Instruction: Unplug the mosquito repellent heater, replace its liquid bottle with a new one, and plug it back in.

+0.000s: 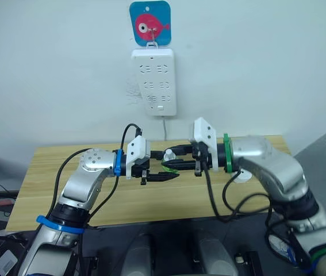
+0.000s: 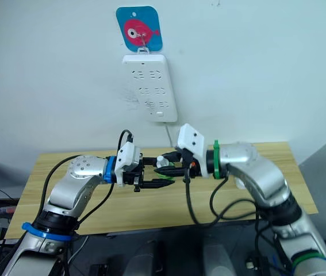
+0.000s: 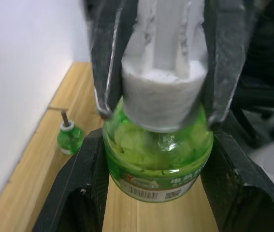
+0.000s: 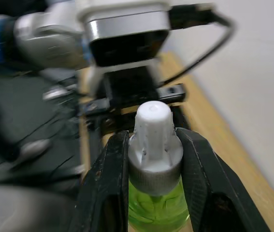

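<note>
The new one point(image 3: 157, 159), a pale green bottle with a white cap point(image 4: 153, 133), hangs above the middle of the wooden table point(image 1: 48, 172) between both grippers. My left gripper point(image 1: 171, 171) is shut around its green body. My right gripper point(image 4: 155, 150) comes from the opposite side and is shut on the white cap. Its liquid bottle point(image 3: 70, 137), small and bright green with a dark wick, stands on the table close to the wall. A white rounded piece point(image 1: 243, 174), apparently the mosquito repellent heater, lies on the table behind my right forearm, mostly hidden.
A long white power strip point(image 1: 153, 81) hangs on the wall above the table, under a blue fish-print hook point(image 1: 149, 23), with nothing plugged into it. Its cord drops behind the table. Cables loop from both wrists over the tabletop.
</note>
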Robot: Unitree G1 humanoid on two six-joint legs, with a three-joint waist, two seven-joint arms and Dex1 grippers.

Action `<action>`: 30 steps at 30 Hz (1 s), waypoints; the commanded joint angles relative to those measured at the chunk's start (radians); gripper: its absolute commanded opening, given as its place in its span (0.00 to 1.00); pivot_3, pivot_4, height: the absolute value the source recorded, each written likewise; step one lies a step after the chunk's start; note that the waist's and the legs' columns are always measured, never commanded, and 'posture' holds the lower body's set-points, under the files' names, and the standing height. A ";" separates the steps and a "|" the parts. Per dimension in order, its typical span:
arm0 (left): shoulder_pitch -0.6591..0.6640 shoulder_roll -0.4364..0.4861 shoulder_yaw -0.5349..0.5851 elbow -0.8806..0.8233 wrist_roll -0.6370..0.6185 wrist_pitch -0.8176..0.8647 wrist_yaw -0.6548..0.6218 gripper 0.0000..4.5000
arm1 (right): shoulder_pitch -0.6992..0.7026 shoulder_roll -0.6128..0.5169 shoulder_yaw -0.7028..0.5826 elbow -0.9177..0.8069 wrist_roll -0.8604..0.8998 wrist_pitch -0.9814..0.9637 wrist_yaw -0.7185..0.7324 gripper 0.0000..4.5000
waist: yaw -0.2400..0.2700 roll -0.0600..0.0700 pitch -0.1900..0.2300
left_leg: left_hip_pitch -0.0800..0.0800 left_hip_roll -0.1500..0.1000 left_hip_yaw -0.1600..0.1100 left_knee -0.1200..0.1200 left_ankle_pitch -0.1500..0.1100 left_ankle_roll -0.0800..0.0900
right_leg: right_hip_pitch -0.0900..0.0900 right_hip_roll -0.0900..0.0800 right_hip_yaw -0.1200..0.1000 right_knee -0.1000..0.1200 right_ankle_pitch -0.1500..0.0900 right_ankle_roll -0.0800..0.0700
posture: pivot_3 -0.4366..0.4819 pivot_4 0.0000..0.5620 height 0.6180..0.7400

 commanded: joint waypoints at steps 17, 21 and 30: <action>0.050 -0.032 -0.013 -0.035 0.008 -0.046 0.053 0.50 | 0.248 -0.123 -0.167 -0.313 0.023 -0.005 -0.125 1.00 | -0.003 0.000 0.000 | -0.002 0.000 0.000 0.001 0.000 0.000 | 0.000 -0.001 0.000 0.000 0.000 0.000 | 0.27 0.37 1.00; 0.039 -0.055 -0.019 -0.024 0.018 -0.057 0.071 0.50 | 0.277 0.000 -0.111 -0.346 -0.028 0.043 -0.298 1.00 | -0.011 0.001 -0.001 | 0.000 0.002 0.001 0.001 0.000 0.000 | -0.001 0.000 0.001 0.002 0.000 0.000 | 0.26 0.37 1.00; 0.038 -0.071 -0.022 -0.022 0.026 -0.067 0.071 0.50 | 0.233 0.107 -0.091 -0.231 -0.112 0.032 -0.443 1.00 | -0.006 0.001 -0.002 | -0.001 -0.001 0.001 0.001 0.000 -0.001 | 0.000 -0.001 0.002 0.000 0.000 0.000 | 0.26 0.37 1.00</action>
